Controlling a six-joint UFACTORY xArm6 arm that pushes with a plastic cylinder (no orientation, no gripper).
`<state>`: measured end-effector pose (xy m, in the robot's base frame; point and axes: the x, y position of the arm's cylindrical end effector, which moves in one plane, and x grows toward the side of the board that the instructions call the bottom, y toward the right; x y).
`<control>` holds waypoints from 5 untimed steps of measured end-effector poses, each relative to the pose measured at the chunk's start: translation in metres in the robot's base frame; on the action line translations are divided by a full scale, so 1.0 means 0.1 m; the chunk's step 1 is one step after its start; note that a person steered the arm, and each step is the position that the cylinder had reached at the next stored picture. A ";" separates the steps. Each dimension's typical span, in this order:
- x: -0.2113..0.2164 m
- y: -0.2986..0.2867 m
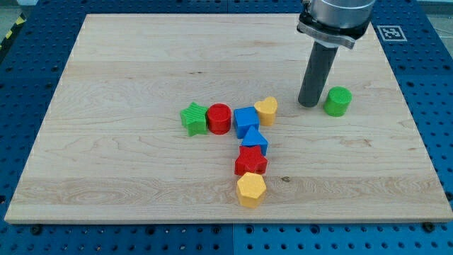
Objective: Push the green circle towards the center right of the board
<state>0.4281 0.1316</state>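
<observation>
The green circle [338, 101] stands on the wooden board [127, 64], right of the middle and near the right edge. My tip [308, 104] rests on the board just to the circle's left, with a small gap between them. The dark rod rises from there to the arm's grey end at the view's top.
A cluster lies mid-board: green star [192, 118], red circle [219, 118], blue cube [245, 121], yellow heart-like block [267, 110], blue triangle [254, 139], red star-like block [250, 162], yellow hexagon [250, 189]. Blue perforated table surrounds the board.
</observation>
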 end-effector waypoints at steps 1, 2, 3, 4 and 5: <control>0.07 0.30; 0.18 0.36; 0.10 0.44; 0.10 0.63; 0.19 0.83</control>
<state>0.4471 0.2151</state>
